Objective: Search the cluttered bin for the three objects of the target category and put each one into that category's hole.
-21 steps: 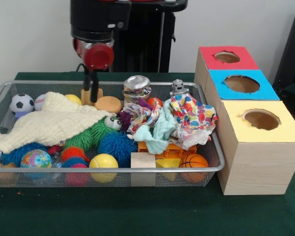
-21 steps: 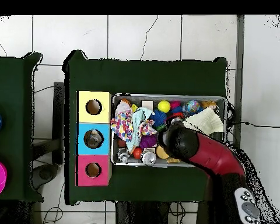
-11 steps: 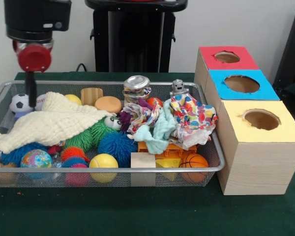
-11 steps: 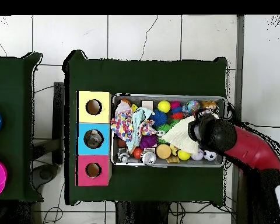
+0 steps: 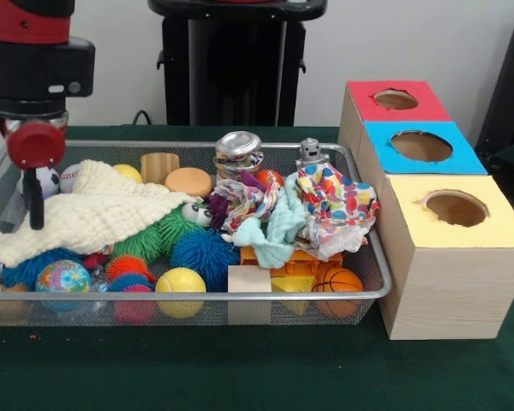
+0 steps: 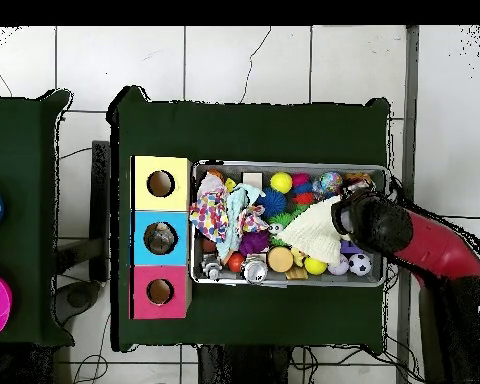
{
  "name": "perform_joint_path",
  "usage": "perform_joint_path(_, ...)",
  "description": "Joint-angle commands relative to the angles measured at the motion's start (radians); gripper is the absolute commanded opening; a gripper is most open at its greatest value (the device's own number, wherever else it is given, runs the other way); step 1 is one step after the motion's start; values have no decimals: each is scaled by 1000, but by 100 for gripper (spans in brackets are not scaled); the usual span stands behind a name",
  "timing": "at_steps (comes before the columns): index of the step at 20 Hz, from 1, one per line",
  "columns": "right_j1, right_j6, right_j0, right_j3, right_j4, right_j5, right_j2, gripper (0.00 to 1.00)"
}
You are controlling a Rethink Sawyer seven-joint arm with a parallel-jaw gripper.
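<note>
A wire bin (image 5: 240,296) holds mixed toys. Among them are a soccer ball (image 5: 46,178), a yellow ball (image 5: 181,287), a globe ball (image 5: 62,278), a small basketball (image 5: 337,281), spiky balls (image 5: 204,253), a tin can (image 5: 238,152), a toy robot (image 5: 309,154) and wooden blocks (image 5: 249,281). A cream cloth (image 5: 94,214) covers the bin's left part. My gripper (image 5: 36,224) hangs at the bin's left end, its tip down at the cream cloth's edge, in front of the soccer ball. In the overhead view the gripper (image 6: 359,215) is over the bin's right end beside the cream cloth (image 6: 312,230).
Three wooden boxes stand in a row right of the bin, each with a round hole: red (image 5: 394,99), blue (image 5: 421,145), yellow (image 5: 456,208). Crumpled patterned cloths (image 5: 334,205) lie at the bin's right part. Green felt covers the table.
The arm swung from the bin's middle back to its left end, then came lower and nearer, down to the cream cloth. The toys have not visibly shifted.
</note>
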Motion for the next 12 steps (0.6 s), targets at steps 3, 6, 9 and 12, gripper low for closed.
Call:
perform_joint_path(3,82,-229,-25,-48,-103,-6,221,100)
perform_joint_path(6,122,-261,-54,-77,-120,10,270,100)
perform_joint_path(9,142,-259,-66,-88,-154,-12,294,100)
perform_joint_path(12,153,-242,-67,-97,-188,-22,291,100)
